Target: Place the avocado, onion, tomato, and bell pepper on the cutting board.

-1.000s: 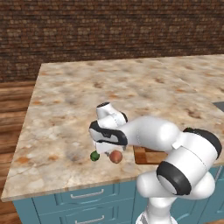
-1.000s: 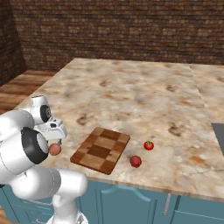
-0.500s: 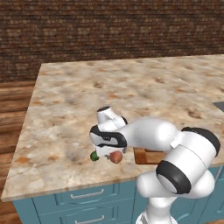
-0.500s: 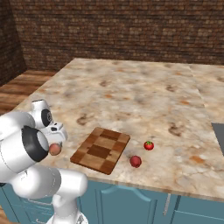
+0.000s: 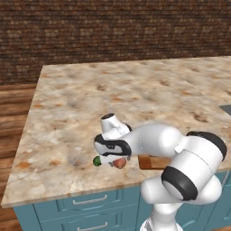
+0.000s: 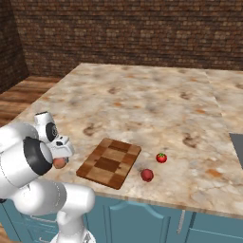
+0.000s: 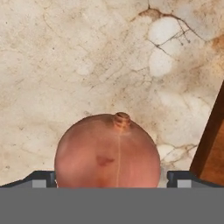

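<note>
Right base view: one cutting board (image 6: 110, 162), one onion (image 6: 59, 163) (partly hidden).

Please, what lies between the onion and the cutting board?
In the hand view, only a bare strip of marble counter separates the onion, framed by the gripper fingertips, from the cutting board edge.

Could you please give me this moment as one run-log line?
claw: straddling onion, open | avocado: beside it on counter | cutting board: bare

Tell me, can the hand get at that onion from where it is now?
Probably yes. In the hand view the onion sits right between the fingertips of the hand, on the counter, with nothing in the way.
</note>
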Available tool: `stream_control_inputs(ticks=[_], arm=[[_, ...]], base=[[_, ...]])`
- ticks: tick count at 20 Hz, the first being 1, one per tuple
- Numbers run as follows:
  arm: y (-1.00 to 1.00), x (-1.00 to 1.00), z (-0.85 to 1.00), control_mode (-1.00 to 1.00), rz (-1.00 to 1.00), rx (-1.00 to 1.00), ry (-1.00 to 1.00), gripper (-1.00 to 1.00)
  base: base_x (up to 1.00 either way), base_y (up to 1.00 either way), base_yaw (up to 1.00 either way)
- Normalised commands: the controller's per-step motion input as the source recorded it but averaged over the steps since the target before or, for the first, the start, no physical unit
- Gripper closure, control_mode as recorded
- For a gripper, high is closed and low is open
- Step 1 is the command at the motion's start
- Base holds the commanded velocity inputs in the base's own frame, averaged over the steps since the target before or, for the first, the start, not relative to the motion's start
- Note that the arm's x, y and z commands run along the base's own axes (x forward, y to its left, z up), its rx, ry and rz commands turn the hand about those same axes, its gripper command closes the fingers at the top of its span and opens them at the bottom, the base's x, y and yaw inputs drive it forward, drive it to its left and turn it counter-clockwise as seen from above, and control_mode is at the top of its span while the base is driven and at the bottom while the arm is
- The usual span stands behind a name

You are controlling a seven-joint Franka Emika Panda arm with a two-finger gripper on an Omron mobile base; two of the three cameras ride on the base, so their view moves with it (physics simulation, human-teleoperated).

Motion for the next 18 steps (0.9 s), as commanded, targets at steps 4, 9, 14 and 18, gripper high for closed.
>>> stream_control_inputs(ticks=[4, 9, 14, 18], arm=[[-0.03, 0.00, -0.12, -1.00, 0.00, 0.00, -0.04, 1.00], [0.00, 0.00, -0.06, -1.00, 0.00, 0.00, -0.05, 1.00], [-0.15, -0.01, 0.20, -1.00, -0.02, 0.00, -0.02, 1.00], [-0.50, 0.00, 0.57, -1.00, -0.06, 0.00, 0.00, 1.00]], base=[[0.00, 0.00, 0.00], [0.00, 0.00, 0.00], [0.00, 0.00, 0.00], [0.00, 0.00, 0.00]])
